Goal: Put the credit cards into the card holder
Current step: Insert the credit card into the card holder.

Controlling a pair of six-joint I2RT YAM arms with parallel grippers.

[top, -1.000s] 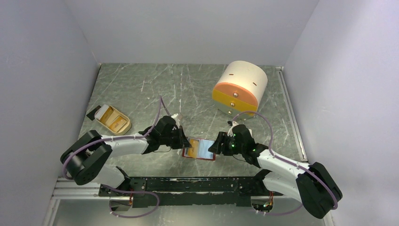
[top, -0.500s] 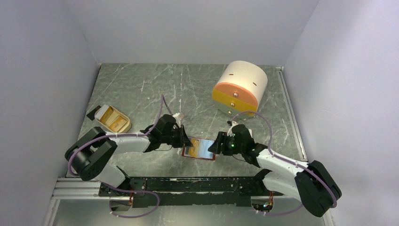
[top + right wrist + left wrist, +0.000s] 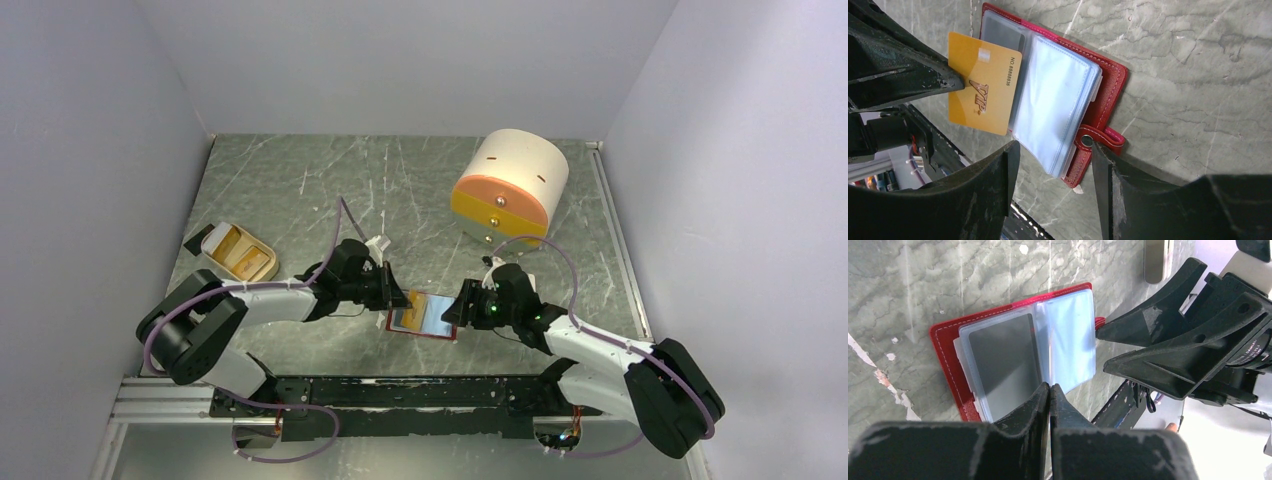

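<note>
The red wallet point(image 3: 1108, 85) lies open on the table point(image 3: 1198, 60) between my hands, clear pockets up. A gold card point(image 3: 980, 82) sits over its left half, one edge against the pockets, pinched in my closed left hand point(image 3: 1049, 390). My right hand point(image 3: 1054, 150) gapes wide by the snap tab, holding nothing.

Laboratory robot cell. Plain pale-grey panel walls point(image 3: 400, 60) box in my scratched grey-green marbled tabletop point(image 3: 300, 180); I am bolted to a black metal mounting rail point(image 3: 420, 392) at its near edge.
</note>
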